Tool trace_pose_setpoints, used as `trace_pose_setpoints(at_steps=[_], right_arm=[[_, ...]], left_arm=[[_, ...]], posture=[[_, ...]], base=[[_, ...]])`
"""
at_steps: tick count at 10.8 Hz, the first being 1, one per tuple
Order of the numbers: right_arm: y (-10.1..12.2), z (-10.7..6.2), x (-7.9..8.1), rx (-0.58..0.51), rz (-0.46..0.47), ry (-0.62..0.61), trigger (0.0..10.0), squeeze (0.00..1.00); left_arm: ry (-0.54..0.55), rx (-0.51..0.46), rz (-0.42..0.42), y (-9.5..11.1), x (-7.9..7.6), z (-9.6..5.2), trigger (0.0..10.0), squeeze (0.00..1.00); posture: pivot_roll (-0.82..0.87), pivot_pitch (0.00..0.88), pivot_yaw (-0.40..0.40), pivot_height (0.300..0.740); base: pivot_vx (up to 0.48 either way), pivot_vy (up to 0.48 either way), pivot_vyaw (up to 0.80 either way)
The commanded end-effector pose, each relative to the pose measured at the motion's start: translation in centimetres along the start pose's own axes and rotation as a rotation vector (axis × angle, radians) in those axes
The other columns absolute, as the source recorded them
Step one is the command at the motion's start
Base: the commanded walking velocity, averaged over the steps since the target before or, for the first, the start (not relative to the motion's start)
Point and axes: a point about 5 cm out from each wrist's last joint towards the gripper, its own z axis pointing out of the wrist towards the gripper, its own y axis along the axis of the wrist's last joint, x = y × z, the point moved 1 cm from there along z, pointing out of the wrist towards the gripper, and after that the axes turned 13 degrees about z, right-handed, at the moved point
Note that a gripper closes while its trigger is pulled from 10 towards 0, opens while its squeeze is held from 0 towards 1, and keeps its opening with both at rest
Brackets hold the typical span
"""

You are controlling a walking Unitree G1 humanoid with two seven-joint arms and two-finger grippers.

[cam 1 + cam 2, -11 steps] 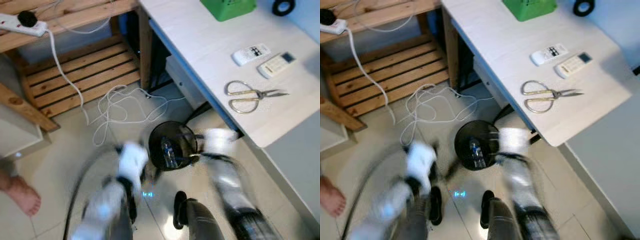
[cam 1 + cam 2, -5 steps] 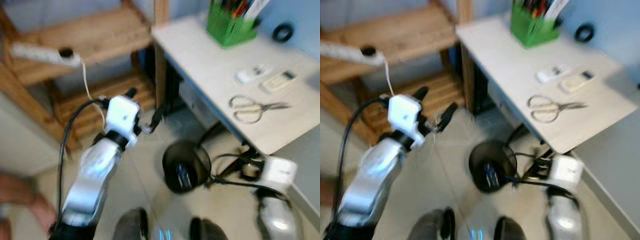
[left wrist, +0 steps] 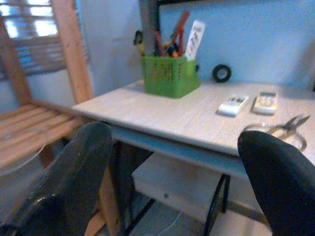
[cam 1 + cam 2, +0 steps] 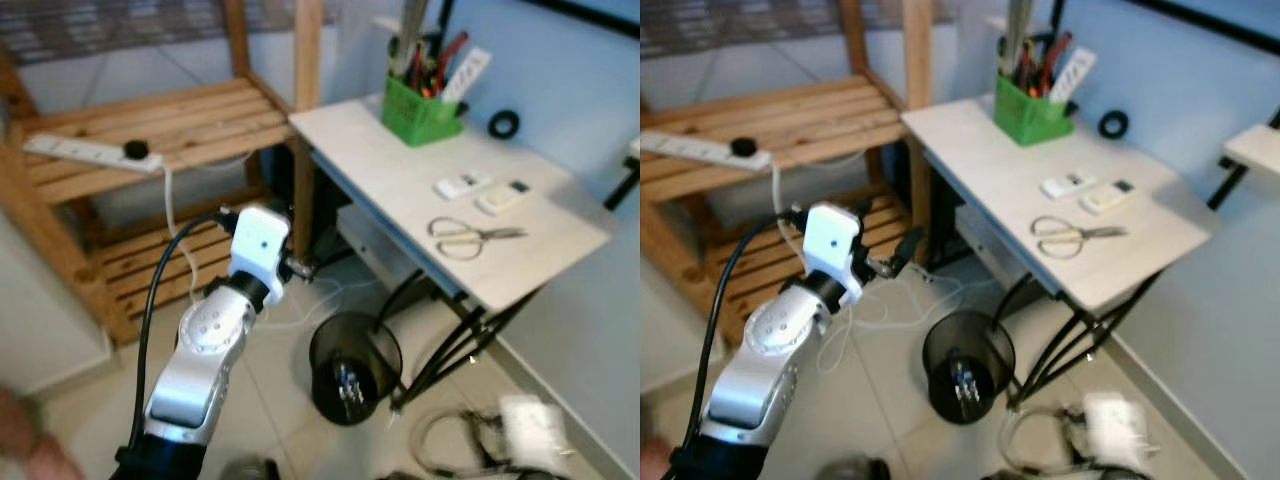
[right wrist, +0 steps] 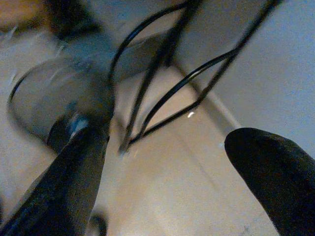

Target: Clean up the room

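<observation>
Scissors [image 4: 465,236] lie flat on tabletop [image 4: 380,175] right side, long axis left-right, blades pointing right. Left end effector [image 3: 172,184] released, raised left of tabletop. Right end effector [image 5: 167,162] released, low by blurred wire wastebasket [image 4: 352,367].

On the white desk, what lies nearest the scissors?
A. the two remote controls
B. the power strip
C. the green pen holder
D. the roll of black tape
A: the two remote controls lie just beyond the scissors on the white desk, closer than the pen holder or tape.
</observation>
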Motion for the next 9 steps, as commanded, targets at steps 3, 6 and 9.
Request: trace_pose_setpoints(at_steps=[3,6,9], right_arm=[[10.6,-1.2,2.0,-0.45,0.092,0.018,10.0,0.0],[12.9,-0.8,2.7,-0.535,0.161,-0.019,10.0,0.0],[14.7,0.2,3.5,-0.574,0.294,-0.032,10.0,0.0]], left_arm=[[0.033,-0.012,0.02,0.2,0.7,-0.1,10.0,0.0],[0.049,0.008,0.026,-0.7,1.0,1.0,10.0,0.0],[0.082,0.021,-0.021,-1.3,1.5,1.8,10.0,0.0]], posture=[[0.04,0.038,-0.012,0.736],[0.02,0.009,0.005,0.736],[0.0,0.0,0.03,0.736]], base=[[0.0,0.0,0.0],[0.0,0.0,0.0],[0.0,0.0,0.0]])
